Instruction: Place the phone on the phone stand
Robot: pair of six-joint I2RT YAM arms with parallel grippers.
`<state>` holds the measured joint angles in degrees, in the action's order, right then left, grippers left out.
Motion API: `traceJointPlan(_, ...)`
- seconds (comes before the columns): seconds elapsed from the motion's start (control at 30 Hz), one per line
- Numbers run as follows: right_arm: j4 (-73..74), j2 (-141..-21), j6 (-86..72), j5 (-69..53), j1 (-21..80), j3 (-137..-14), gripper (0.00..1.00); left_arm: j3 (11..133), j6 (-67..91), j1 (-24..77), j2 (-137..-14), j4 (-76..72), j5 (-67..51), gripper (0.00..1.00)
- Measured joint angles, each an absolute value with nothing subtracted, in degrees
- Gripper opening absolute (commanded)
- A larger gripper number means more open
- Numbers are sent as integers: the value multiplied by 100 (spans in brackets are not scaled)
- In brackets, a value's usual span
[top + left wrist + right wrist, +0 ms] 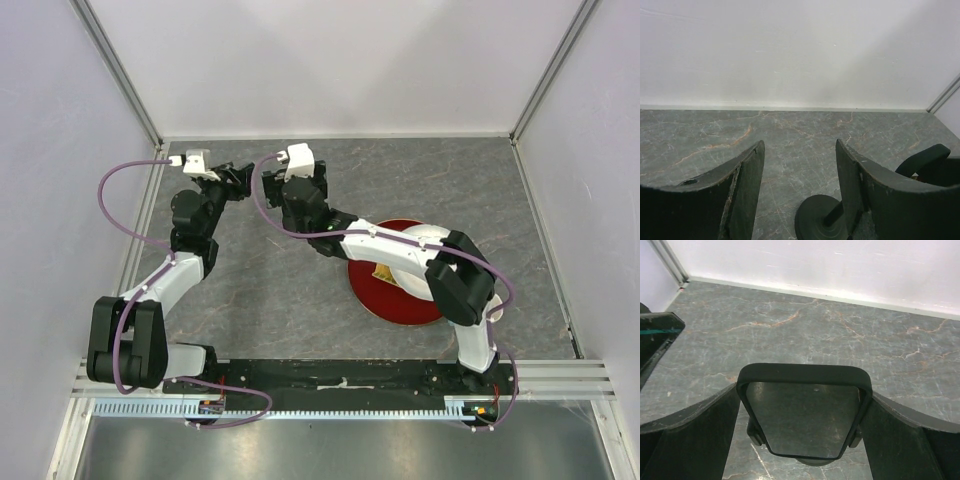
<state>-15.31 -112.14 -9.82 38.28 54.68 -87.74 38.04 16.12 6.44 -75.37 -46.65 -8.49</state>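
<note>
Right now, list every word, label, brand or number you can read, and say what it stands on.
None can be read.
The yellow mark on the red plate is too small to read.
The phone shows a blank black face, with no text.

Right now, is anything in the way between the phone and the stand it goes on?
Nothing visible. The right tool holds the phone, and the phone stand peeks out just behind its lower edge. The left tool, open, flanks the stand's base, not between them.
</note>
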Motion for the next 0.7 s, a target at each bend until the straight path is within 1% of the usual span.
traceJointPlan(0.07, -1446, -11310, -926, 3983, 5500, -8882, 89, 3804, 1632, 644, -7537, -4687, -849, 65)
traceJointPlan(0.1, -1420, -11343, -899, 4062, 5516, -8912, 81, 3804, 1645, 644, -7537, -4687, -849, 65)
traceJointPlan(0.17, -1385, -11362, -838, 4209, 5540, -8919, 70, 3804, 1656, 644, -7537, -4687, -849, 65)
traceJointPlan(0.2, -1385, -11365, -827, 4259, 5551, -8919, 61, 3804, 1662, 644, -7537, -4689, -849, 65)
traceJointPlan(0.27, -1391, -11371, -786, 4327, 5564, -8919, 51, 3804, 1673, 644, -7537, -4689, -851, 64)
traceJointPlan(0.3, -1409, -11378, -786, 4353, 5566, -8919, 41, 3804, 1686, 644, -7537, -4689, -851, 64)
traceJointPlan(0.37, -1441, -11399, -735, 4388, 5579, -8930, 27, 3804, 1706, 644, -7537, -4692, -860, 64)
traceJointPlan(0.4, -1468, -11410, -714, 4399, 5579, -8934, 18, 3804, 1710, 644, -7537, -4692, -860, 64)
traceJointPlan(0.47, -1500, -11419, -679, 4416, 5586, -8934, 7, 3804, 1715, 644, -7537, -4692, -862, 64)
traceJointPlan(0.5, -1527, -11426, -661, 4431, 5592, -8934, 0, 3804, 1715, 644, -7537, -4692, -862, 64)
traceJointPlan(0.7, -1619, -11439, -521, 4442, 5570, -8936, 0, 3804, 1715, 644, -7537, -4689, -860, 64)
